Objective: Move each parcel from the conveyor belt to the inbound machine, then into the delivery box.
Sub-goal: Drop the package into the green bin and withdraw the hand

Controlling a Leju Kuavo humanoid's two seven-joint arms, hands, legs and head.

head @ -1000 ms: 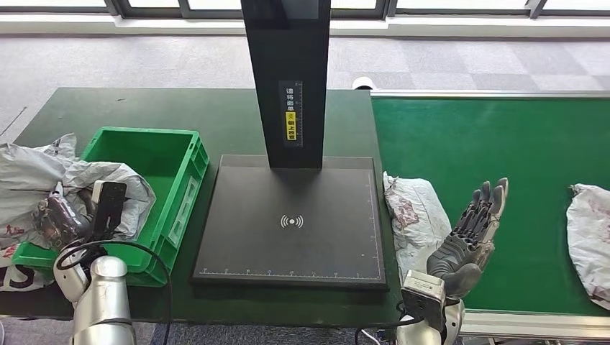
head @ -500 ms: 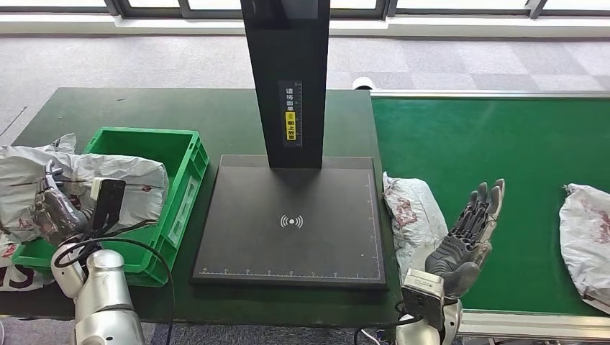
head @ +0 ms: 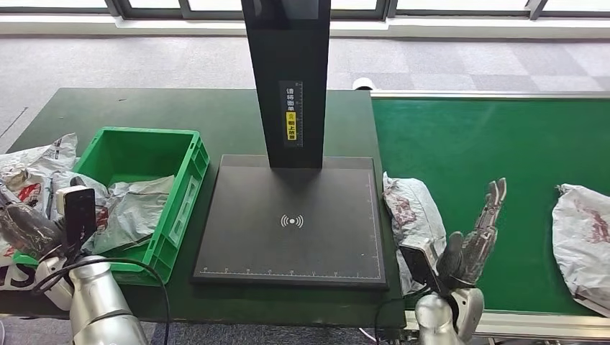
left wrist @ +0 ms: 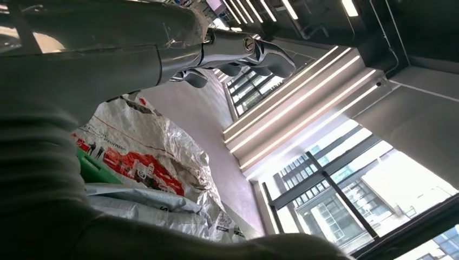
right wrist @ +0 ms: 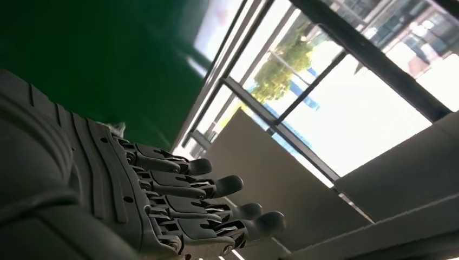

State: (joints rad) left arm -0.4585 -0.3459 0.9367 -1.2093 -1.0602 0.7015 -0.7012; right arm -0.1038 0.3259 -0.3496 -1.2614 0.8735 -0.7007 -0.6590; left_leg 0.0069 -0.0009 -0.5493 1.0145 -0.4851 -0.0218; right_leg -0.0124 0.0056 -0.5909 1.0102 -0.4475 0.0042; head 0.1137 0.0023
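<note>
My right hand (head: pixel 471 244) is open, fingers straight and apart, raised just right of a parcel (head: pixel 411 215) lying on the belt (head: pixel 489 144) beside the scanner (head: pixel 291 223). Left of the scanner, a parcel (head: pixel 133 208) lies in the green box (head: pixel 183 194). My left hand (head: pixel 25 226) hangs beyond the box, fingers spread, holding nothing.

A crumpled grey parcel (head: pixel 133 212) lies inside the green delivery box (head: pixel 188 188). Two more grey parcels lie on the green conveyor belt (head: pixel 467 144): one (head: pixel 411 215) beside the black inbound machine (head: pixel 291 215), another (head: pixel 583 241) at the right edge.
</note>
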